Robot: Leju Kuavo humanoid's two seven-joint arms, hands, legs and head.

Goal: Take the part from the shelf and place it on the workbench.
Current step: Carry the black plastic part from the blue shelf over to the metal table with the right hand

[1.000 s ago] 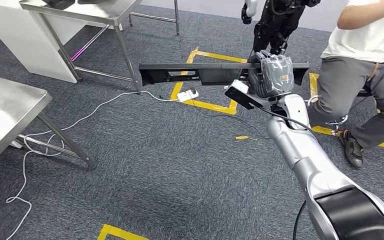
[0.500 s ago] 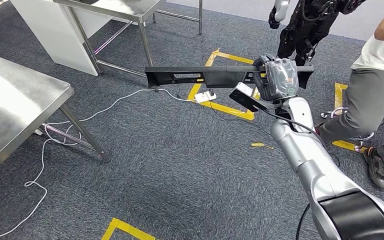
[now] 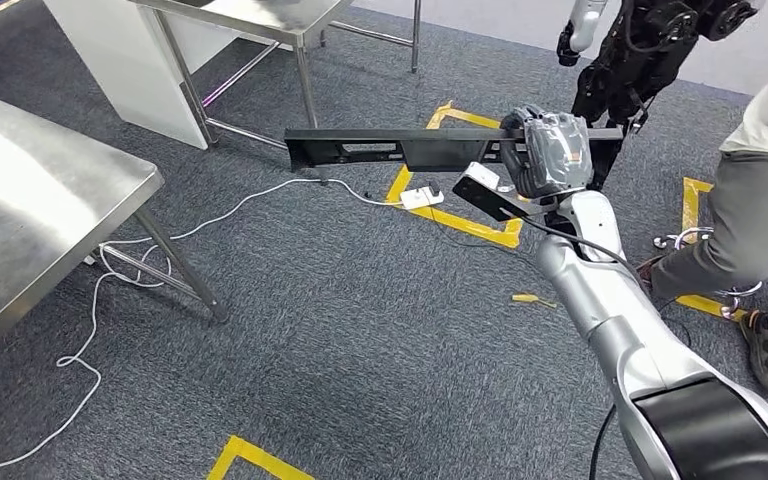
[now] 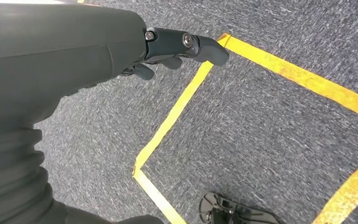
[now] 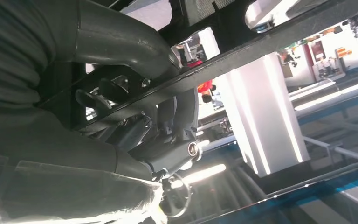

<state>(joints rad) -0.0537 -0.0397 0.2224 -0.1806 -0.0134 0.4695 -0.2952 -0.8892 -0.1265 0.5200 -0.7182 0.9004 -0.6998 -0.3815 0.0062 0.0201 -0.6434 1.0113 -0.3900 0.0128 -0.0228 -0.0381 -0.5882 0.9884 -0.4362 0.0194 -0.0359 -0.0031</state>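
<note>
My right hand (image 3: 550, 152) is wrapped around a long black part (image 3: 400, 150), gripping it near one end so that the rest of it reaches out level to my left, held above the grey carpet (image 3: 360, 330). In the right wrist view my fingers (image 5: 168, 154) curl tightly round the part's dark bar (image 5: 261, 46). My left hand (image 4: 168, 51) hangs over the carpet beside yellow floor tape (image 4: 177, 107), fingers loosely bent and holding nothing. A steel counter (image 3: 30, 210) stands to my left, well apart from the part, with a white cable (image 3: 110, 260) trailing under it. A person (image 3: 760, 200) sits at my right, near another dark robot (image 3: 640, 50).
</note>
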